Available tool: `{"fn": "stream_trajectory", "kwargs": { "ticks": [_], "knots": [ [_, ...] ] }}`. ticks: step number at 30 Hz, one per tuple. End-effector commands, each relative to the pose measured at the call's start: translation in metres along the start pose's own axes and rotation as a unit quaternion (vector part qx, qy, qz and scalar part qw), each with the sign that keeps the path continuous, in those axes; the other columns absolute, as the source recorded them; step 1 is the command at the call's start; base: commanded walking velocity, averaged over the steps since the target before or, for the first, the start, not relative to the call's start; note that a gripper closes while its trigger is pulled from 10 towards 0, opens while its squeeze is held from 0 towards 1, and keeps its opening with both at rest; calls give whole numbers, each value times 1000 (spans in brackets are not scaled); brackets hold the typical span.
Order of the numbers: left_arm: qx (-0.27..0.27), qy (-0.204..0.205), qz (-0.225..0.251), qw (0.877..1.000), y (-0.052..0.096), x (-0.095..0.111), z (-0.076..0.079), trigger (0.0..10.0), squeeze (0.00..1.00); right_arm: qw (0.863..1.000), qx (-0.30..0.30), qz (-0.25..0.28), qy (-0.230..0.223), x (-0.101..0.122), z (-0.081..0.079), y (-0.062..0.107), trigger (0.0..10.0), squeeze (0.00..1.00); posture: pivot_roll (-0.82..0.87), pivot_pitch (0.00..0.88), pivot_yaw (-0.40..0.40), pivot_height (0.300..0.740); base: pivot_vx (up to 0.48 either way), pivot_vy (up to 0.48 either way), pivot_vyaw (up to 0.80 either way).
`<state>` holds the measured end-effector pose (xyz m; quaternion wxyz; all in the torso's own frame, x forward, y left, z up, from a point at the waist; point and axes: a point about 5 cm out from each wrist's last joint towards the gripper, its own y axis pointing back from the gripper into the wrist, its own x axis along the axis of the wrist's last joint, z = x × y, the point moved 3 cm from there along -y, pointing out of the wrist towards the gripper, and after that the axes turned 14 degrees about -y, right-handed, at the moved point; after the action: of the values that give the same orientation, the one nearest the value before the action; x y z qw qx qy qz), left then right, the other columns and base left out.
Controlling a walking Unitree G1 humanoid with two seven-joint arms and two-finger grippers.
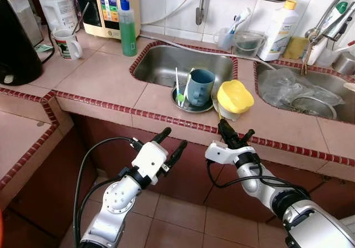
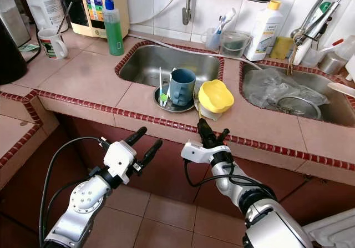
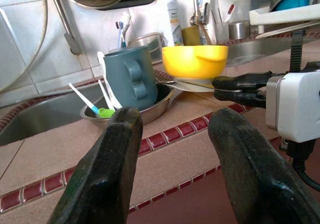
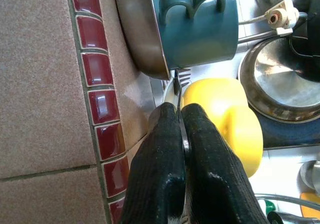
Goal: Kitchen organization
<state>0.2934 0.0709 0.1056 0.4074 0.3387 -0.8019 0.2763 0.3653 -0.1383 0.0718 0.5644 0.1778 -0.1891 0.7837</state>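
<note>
Two grippers face a tiled counter (image 1: 100,76) in the head view: right gripper (image 1: 235,135) nearest the yellow bowl (image 1: 235,96). Left wrist view: left gripper (image 3: 170,149) spread, idle. Right wrist view: fingers pinch a fork (image 4: 181,91) handle, its length running ahead beside the bowl.

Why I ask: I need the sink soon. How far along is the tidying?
Barely started. Done: nothing looks put away; the blue mug sits in the steel dish at the sink's edge, with the yellow bowl beside it. In hand: the right tool is shut on a fork by the bowl; the left tool hovers open. Left: everything else.
</note>
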Motion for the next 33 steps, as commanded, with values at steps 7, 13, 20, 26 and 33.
{"fn": "stream_trajectory", "kwargs": {
  "ticks": [7, 13, 20, 26, 33],
  "knots": [
    [-1, -4, 5, 1000, -2, 4, 0, 10000, 0, 1000, 11, -6, 12, -4, 0, 1, 2824, 0, -16, 23, -68, 740, 0, 0, 0],
    [-1, -4, 6, 1000, -2, 4, 0, 10000, 0, 1000, 20, 0, 13, -1, -5, 2, 10000, 0, -17, 22, -68, 740, 0, 0, 0],
    [0, -5, 6, 1000, -3, 4, 0, 10000, 0, 1000, 29, 4, 5, 2, -16, 7, 10000, 0, -16, 22, -70, 740, 0, 0, 0],
    [1, -5, 5, 1000, -3, 4, 0, 10000, 0, 999, 36, 2, 0, 3, -24, 11, 10000, 0, -17, 23, -72, 740, 0, 0, 0],
    [0, -4, 7, 1000, -3, 4, 0, 10000, 0, 999, 37, 2, 2, 3, -24, 12, 10000, 0, -19, 22, -69, 740, 0, 0, 0]
  ]
}}
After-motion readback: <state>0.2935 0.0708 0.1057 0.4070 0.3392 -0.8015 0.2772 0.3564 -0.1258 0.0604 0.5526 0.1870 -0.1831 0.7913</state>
